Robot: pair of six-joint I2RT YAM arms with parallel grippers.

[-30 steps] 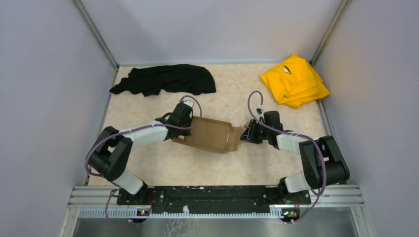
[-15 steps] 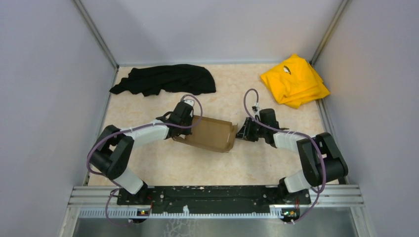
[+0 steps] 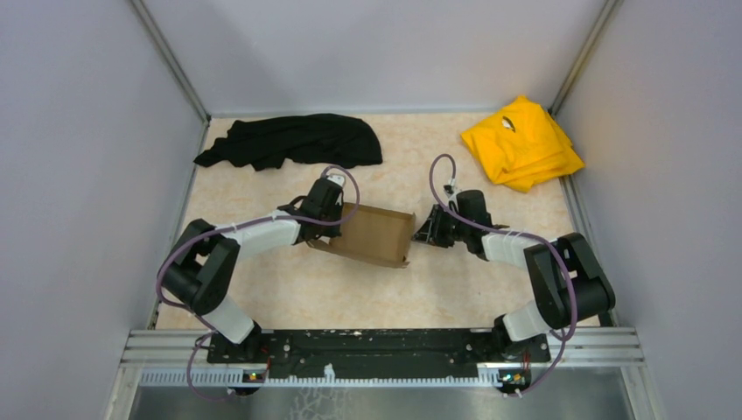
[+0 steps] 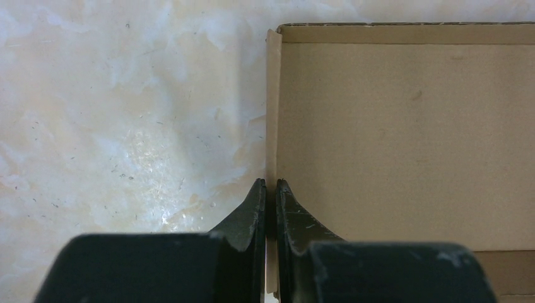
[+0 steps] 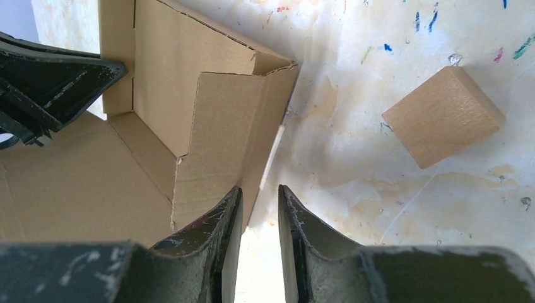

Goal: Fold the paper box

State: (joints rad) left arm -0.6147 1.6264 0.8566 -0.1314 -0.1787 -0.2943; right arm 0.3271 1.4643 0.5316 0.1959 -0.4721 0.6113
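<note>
Pinching the thin side wall of the paper box (image 4: pixel 404 139), my left tool (image 4: pixel 269 184) was closed on the card's upright edge, with bare counter (image 4: pixel 126 126) on one side of the wall and the box floor on the other. My right tool (image 5: pixel 258 189) sat at the opposite end with its jaws a narrow way apart. I saw only bright counter in the gap and no card, so I judged it was gripping nothing. One of its fingers lay right against the outer face of the raised end flap.

From above, the box (image 3: pixel 374 234) lay mid-counter between my two tools, the left tool (image 3: pixel 335 214) at its left end and the right tool (image 3: pixel 426 233) at its right end. The floor was flat and the walls were partly stood up.

I took the step in hand to be setting up the right end. The end flap stood tilted and a corner tab was turned inward beside it, but neither looked locked. The next move, I judged, called for my left tool to anchor the box while the right one pressed the flap fully upright and tucked it in, gently enough not to slide the box away.

A wooden block (image 5: pixel 441 117) lay just beyond the box in my right wrist view, but I could not find it from above. The near wall and far corners were cut off in both wrist views. A black cloth (image 3: pixel 289 140) and a yellow cloth (image 3: pixel 522 142) lay well apart at the back.
</note>
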